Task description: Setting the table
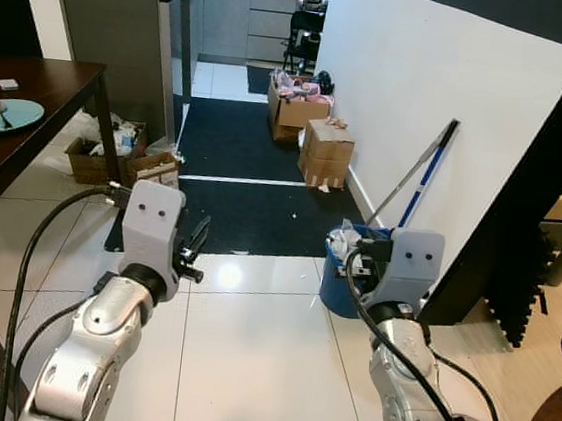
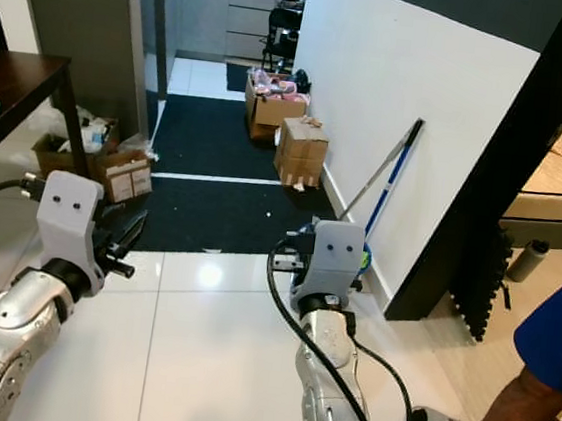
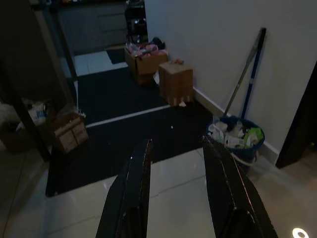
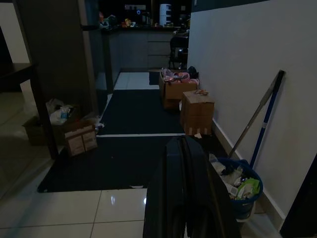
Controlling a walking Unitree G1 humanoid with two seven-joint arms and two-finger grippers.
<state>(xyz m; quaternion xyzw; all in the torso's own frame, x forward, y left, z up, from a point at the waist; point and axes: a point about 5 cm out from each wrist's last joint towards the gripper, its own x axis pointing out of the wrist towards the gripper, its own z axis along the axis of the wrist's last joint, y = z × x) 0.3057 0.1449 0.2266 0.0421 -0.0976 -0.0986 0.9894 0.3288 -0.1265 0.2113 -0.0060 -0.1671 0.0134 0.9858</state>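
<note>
Both arms are raised forward and carry nothing, probably for walking: left gripper [image 3: 173, 198] is apart, right gripper [image 4: 185, 198] together, the table [image 1: 40, 110] beside.

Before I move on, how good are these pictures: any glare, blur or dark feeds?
Left and right eye views: bright and sharp, with one glare spot on the white floor tiles. Left wrist view: dim, yet the open left hand and blue bucket read clearly. Right wrist view: dim too, the shut right hand a dark shape; the kitchen counter beyond is murky.
</note>
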